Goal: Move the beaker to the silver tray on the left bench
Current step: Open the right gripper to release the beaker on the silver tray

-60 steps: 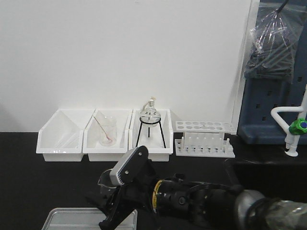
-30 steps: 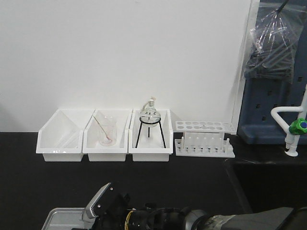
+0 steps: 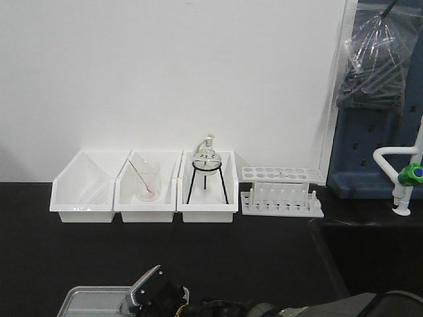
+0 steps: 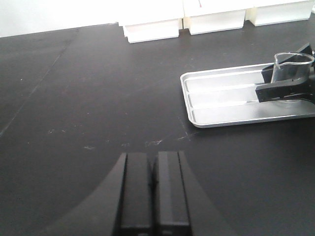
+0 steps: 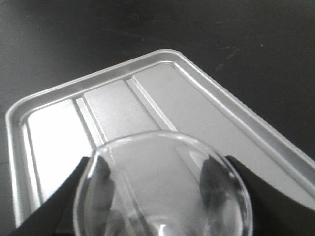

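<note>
The clear glass beaker (image 5: 162, 191) is held between the two black fingers of my right gripper (image 5: 156, 169), one on each side of its wall. It stands upright over the middle of the silver tray (image 5: 162, 83); I cannot tell whether its base touches the tray. In the left wrist view the beaker (image 4: 291, 66) and right gripper (image 4: 276, 82) show over the tray (image 4: 221, 96), which lies on the black left bench (image 4: 98, 88). My left gripper (image 4: 153, 164) is shut and empty, low over the bench, well short of the tray.
Three white bins (image 3: 144, 188) stand at the back wall, one with a rod beaker (image 3: 148, 179), one with a flask on a black tripod (image 3: 207, 173). A white test-tube rack (image 3: 283, 191) stands to their right. A tap (image 3: 404, 178) is at the far right.
My right arm has dropped low and left in the front view, down onto the tray, carrying the beaker; only part of the gripper and forearm still shows at the bottom edge.
</note>
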{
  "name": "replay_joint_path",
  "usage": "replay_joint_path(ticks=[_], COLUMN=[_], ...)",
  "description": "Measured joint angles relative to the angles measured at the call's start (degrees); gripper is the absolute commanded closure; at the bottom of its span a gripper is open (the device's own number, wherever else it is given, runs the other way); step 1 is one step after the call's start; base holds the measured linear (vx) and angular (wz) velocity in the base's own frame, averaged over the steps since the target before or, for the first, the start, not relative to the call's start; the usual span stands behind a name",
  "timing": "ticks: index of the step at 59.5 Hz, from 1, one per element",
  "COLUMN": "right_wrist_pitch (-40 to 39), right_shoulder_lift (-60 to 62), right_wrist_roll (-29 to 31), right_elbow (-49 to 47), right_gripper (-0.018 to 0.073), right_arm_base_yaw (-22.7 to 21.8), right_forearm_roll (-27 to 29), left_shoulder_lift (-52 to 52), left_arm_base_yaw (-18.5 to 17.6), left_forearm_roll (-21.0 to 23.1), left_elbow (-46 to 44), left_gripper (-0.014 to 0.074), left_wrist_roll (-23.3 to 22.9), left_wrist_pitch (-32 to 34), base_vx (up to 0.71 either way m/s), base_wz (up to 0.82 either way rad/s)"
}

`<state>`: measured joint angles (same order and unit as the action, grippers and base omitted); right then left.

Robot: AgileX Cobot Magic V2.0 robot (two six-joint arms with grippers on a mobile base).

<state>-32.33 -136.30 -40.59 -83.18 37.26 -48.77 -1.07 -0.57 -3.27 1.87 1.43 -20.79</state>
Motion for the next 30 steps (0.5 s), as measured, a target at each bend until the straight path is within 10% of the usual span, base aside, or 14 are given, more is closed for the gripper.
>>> replay_joint_path(ticks=[17, 30], right_wrist_pitch=[0.0, 0.0], right_shoulder_lift=[0.0, 0.0], right_wrist_roll=[0.0, 0.0], right_elbow=[0.0, 0.0], right_gripper=[0.0383, 0.0038], right_arm_base_yaw=[0.0, 0.0], right_forearm_roll=[0.1, 0.1], left_shoulder_lift=[0.0, 0.0], left_arm_base_yaw=[0.0, 0.0], left_forearm_roll=[0.0, 0.0], left_elbow=[0.0, 0.0], left_gripper=[0.0595, 0.0595], left_wrist_roll=[0.0, 0.0], left_wrist_pitch=[0.0, 0.0], base_vx=[0.0, 0.0], base_wz=[0.0, 0.0])
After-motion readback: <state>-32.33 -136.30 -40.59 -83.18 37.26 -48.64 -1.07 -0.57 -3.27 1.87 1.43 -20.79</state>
